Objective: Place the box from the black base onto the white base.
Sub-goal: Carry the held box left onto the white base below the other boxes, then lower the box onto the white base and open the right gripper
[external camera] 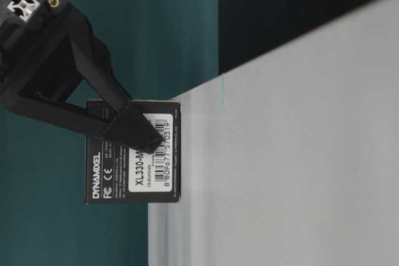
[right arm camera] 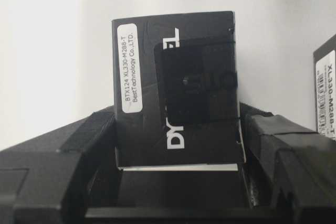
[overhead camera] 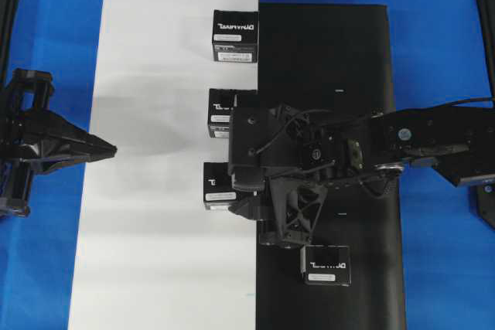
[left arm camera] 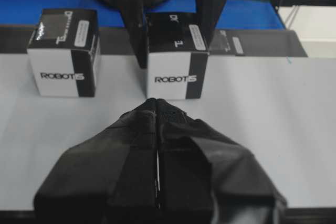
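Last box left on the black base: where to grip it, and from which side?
Probably straight down from above, closing across the shorter span of the box, on its two long side walls. It lies flat on the black base, logo face up, with bare sheet all round it, so those walls look free.

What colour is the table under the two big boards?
Blue, seen best in the overhead view.

Left gripper (left arm camera: 156, 99) shut, right gripper (right arm camera: 178, 129) clamped.
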Robot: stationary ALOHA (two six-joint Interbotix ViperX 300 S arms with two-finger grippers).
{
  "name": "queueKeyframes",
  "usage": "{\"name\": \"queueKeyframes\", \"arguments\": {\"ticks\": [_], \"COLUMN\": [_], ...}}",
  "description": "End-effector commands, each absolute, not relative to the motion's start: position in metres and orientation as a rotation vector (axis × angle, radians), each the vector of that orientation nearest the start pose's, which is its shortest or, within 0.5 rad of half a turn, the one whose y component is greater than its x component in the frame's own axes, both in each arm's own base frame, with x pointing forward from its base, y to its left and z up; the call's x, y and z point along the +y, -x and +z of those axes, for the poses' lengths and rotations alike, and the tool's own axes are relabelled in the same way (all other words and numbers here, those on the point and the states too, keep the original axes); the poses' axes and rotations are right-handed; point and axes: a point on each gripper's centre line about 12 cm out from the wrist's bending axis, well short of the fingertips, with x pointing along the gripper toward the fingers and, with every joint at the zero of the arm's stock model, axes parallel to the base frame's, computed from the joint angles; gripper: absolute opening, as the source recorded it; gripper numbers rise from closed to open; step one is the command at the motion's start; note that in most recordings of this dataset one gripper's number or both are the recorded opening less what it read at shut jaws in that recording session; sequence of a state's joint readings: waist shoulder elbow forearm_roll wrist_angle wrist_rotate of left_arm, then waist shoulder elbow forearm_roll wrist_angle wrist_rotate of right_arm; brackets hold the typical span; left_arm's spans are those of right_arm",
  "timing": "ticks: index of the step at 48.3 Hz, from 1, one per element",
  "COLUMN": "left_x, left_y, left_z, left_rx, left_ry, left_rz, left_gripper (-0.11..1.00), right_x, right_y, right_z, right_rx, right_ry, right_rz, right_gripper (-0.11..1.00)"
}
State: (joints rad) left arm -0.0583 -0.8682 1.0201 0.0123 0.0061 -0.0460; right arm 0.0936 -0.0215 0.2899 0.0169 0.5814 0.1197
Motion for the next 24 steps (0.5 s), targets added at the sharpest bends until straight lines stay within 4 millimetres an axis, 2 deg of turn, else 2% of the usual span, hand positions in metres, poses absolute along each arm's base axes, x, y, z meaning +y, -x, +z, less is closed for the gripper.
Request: {"name": "queueKeyframes", "arguments": {"ticks": [1, 18, 20, 24], "left_x": [-0.0134, -0.0134, -0.0134, -0.0134], "left_y": [-0.2243, -0.2243, -0.2243, -0.2243], "left_z": [0.3107, 0.3106, 0.3106, 0.3106], "left_rx": [0.139, 0.141, 0.141, 0.141], "left_ry": [0.03, 0.03, 0.03, 0.03], "left_rz": [-0.057, -0.057, -0.057, -0.057], "left_gripper": [-0.06, -0.06, -0.06, -0.06], "right_x": [0.0371, 0.0314, 0.0335, 0.038], "right_y": [-0.419, -0.4188, -0.4184, -0.4177], "right_z": [0.2546, 0.2554, 0.2551, 0.2549], "right_rx": [0.864, 0.862, 0.866, 0.87], "right_ry": [-0.094, -0.106, -0.107, -0.099], "right_rz": [0.03, 0.016, 0.021, 0.032], "right_gripper": [0.58, 0.57, 0.63, 0.85]}}
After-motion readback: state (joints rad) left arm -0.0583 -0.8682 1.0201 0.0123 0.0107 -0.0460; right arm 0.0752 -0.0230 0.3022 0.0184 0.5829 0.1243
